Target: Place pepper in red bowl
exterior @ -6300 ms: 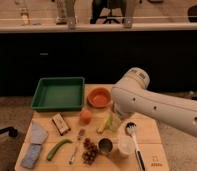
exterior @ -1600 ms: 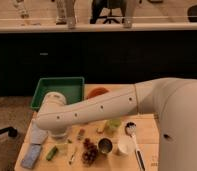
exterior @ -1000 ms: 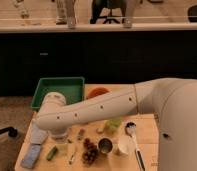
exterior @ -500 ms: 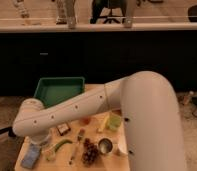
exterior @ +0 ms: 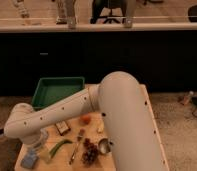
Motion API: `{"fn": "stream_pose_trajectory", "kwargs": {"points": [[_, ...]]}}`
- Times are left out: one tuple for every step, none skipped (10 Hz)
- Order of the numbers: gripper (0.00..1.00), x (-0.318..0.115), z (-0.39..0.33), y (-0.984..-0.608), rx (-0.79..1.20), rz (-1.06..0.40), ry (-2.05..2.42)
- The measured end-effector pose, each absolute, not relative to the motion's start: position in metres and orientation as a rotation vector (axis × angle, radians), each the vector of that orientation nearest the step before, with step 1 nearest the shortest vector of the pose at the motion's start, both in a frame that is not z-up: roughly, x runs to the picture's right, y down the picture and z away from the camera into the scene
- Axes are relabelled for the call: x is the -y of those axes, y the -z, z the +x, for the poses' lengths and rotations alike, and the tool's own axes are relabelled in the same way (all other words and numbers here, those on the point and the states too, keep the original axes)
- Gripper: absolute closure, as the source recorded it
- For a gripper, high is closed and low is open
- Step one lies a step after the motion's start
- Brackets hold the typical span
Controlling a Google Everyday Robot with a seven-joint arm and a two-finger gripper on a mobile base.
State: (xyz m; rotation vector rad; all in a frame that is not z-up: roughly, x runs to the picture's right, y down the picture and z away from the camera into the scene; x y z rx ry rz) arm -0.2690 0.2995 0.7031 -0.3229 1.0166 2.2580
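Gripper (exterior: 40, 149) hangs low at the front-left of the table (exterior: 62, 164), grip state impossible to tell | pepper (exterior: 60, 147) lies flat just beside it, toward picture-right, long axis front-left to back-right, near tip closest to gripper | fork (exterior: 76, 150) just beyond | green tray (exterior: 57, 90) at back | red bowl not in sight
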Motion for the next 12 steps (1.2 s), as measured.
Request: {"fn": "stream_pose_trajectory", "kwargs": {"points": [[0.20,-0.298,-0.266,-0.705,-1.022,-0.331,-2.262],[0.20,-0.295,-0.263,-0.708,-1.029,-0.335,-2.271],[0.20,-0.293,-0.260,-0.712,-1.037,-0.343,-2.281],[0.20,-0.291,-0.256,-0.714,-1.042,-0.343,-2.287],[0.20,-0.291,-0.253,-0.718,-1.052,-0.347,-2.291],[0.20,-0.292,-0.250,-0.721,-1.060,-0.350,-2.291],[0.20,-0.296,-0.247,-0.726,-1.074,-0.347,-2.287],[0.20,-0.299,-0.244,-0.730,-1.088,-0.348,-2.284],[0.20,-0.302,-0.240,-0.735,-1.104,-0.340,-2.280],[0.20,-0.306,-0.237,-0.740,-1.119,-0.329,-2.272],[0.20,-0.308,-0.236,-0.743,-1.127,-0.323,-2.267],[0.20,-0.311,-0.235,-0.746,-1.132,-0.320,-2.260]]}}
